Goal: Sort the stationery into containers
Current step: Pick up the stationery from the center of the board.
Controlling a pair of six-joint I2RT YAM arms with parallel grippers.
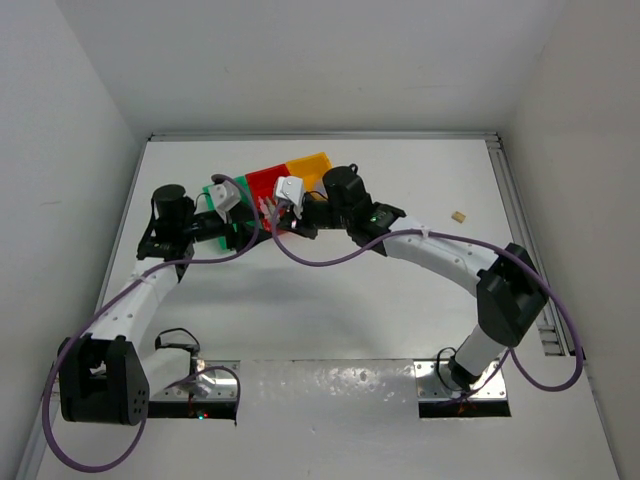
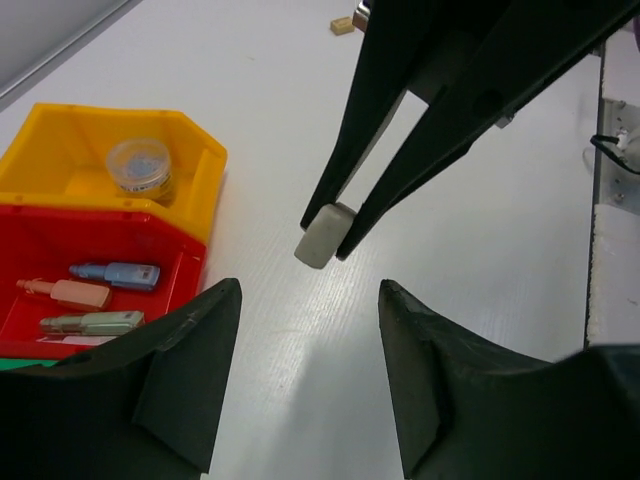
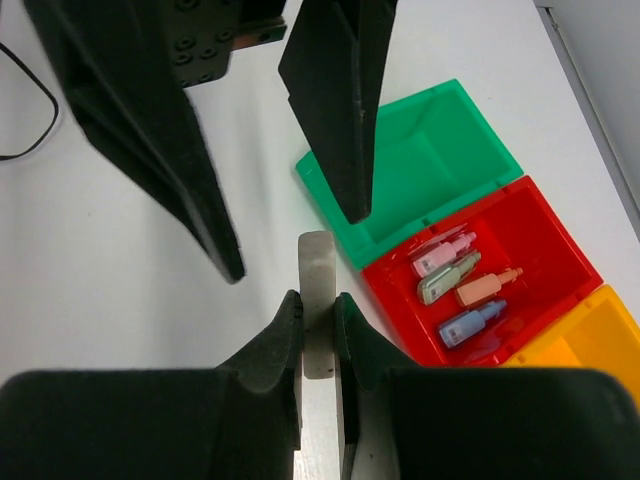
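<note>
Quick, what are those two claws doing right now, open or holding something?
Left gripper: open, holding nothing.
Right gripper: closed on a pale block.

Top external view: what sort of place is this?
Probably a lab robot test cell: white walls boxing in a white table, left arm and right arm bolted at its near edge, and a row of coloured bins as sorting props.
</note>
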